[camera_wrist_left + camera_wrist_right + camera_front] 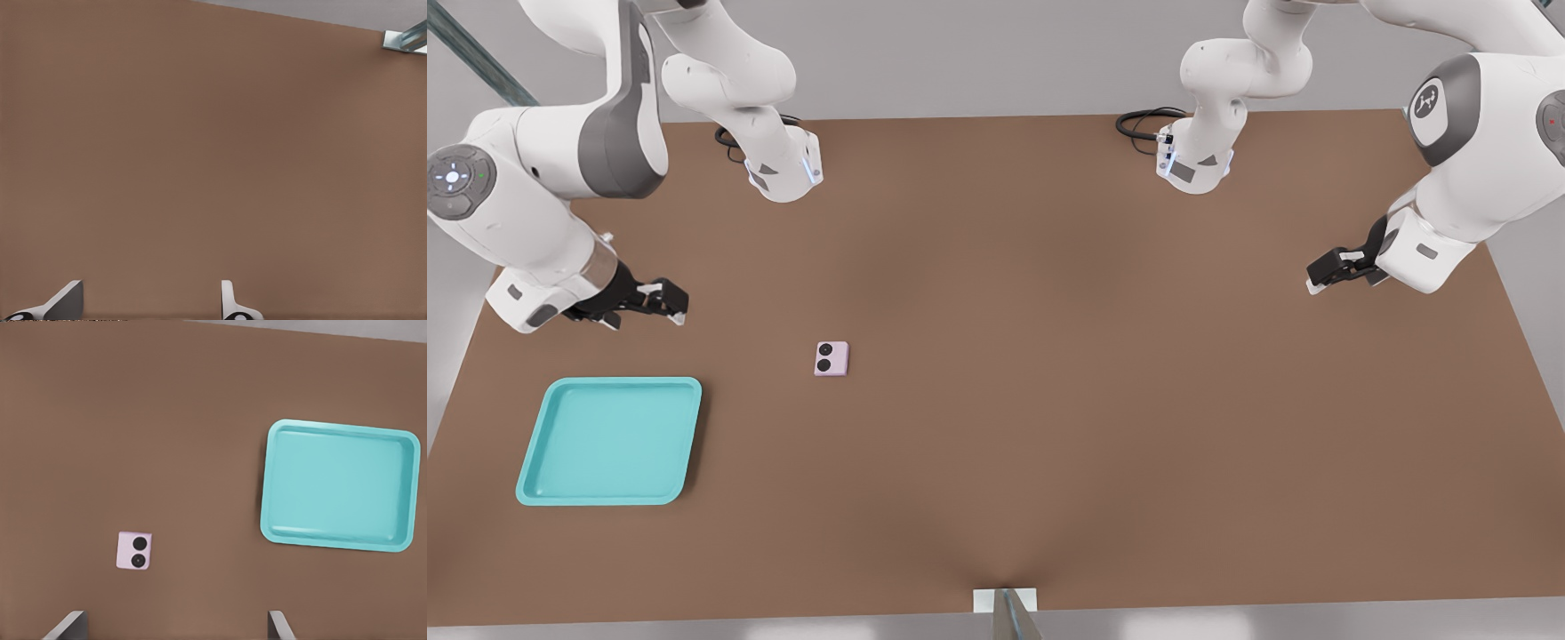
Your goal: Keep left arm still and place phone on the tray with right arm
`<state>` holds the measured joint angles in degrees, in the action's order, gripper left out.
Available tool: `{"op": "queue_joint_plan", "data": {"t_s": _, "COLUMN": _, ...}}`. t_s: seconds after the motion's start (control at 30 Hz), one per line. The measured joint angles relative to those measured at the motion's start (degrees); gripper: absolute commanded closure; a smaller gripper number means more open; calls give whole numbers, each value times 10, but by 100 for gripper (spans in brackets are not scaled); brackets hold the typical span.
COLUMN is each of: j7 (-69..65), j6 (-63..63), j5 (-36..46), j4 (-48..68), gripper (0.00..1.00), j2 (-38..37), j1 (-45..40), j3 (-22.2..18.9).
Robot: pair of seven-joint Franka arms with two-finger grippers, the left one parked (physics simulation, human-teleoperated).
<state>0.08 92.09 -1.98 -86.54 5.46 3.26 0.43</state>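
Left of centre in the front view, on the brown table (1049,400): phone (831,358), pale pink, nearly square, lying flat, two black round lenses facing up along its edge toward the front view's left; nothing touches it; the same phone shows in the right wrist view (134,551), flat on bare tabletop.

Lower left of the front view: tray (609,441), turquoise, squarish with rounded corners and a low raised rim, flat on the table; well apart from the phone, toward the front view's left and lower in the frame; seen whole in the right wrist view (339,485), nothing in it.

Left edge of the front view, above the tray: right arm (525,200), white with a grey elbow band and a grey wrist disc with small lit dots; its black gripper (665,304) points toward the front view's right, held above the table, apart from both phone and tray, the phone lying lower and further toward the front view's right; fingers (67,625) spread with a wide gap between them, holding nothing; both tips show at the bottom edge of the right wrist view.

Upper part of the front view: two white arm bases, black cables coiled beside each.
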Motion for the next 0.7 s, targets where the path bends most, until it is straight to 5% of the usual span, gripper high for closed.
{"op": "queue_joint_plan", "data": {"t_s": 0.23, "j7": 37, "j6": 29, "j5": -1, "j4": -18, "gripper": 0, "j2": 59, "j1": 6, "j3": 60}}
{"op": "queue_joint_plan", "data": {"t_s": 0.7, "j7": 172, "j6": 273, "j5": -2, "j4": -291, "gripper": 0, "j2": 65, "j1": 13, "j3": 145}}
